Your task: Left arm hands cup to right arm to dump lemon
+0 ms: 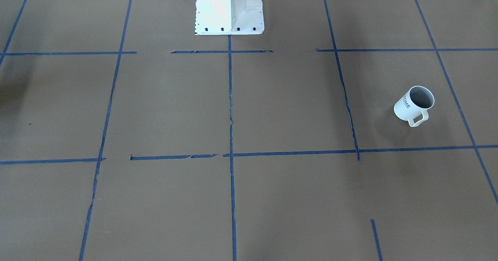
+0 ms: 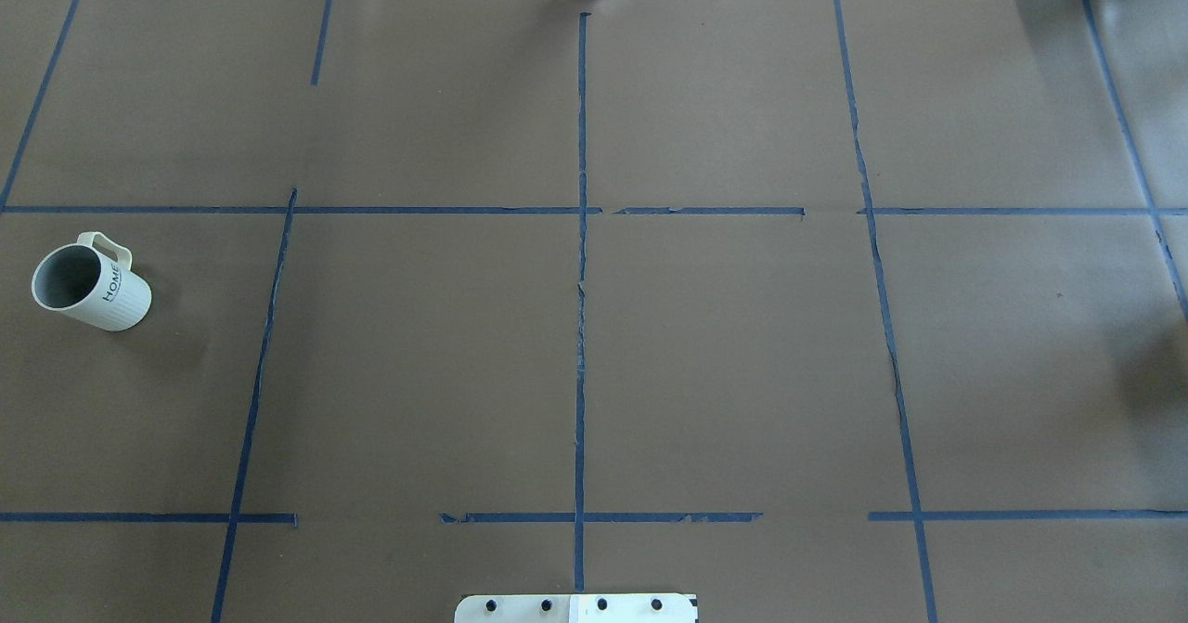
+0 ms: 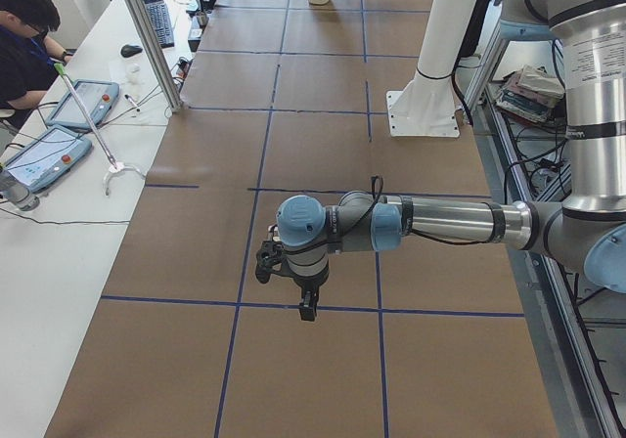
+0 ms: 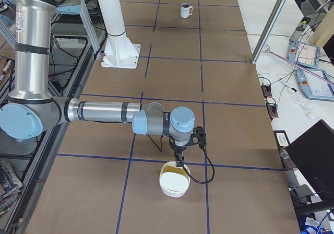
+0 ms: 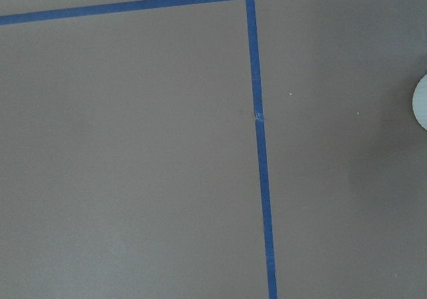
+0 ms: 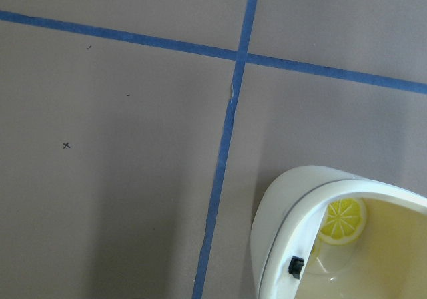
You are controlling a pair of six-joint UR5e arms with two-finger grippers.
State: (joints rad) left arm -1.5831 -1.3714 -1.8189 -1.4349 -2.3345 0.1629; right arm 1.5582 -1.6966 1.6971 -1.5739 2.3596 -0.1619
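Standing upright, cup (image 2: pixel 91 281), well apart from right arm (image 4: pixel 104 111)

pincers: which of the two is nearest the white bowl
The right pincer: in the exterior right view it hangs at the rim of the white bowl, while the left pincer has only taped table beneath.

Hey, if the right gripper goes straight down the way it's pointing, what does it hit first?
Most likely the bowl: the right gripper points down over its rim. Depth is unclear, so it might just miss and meet the table.
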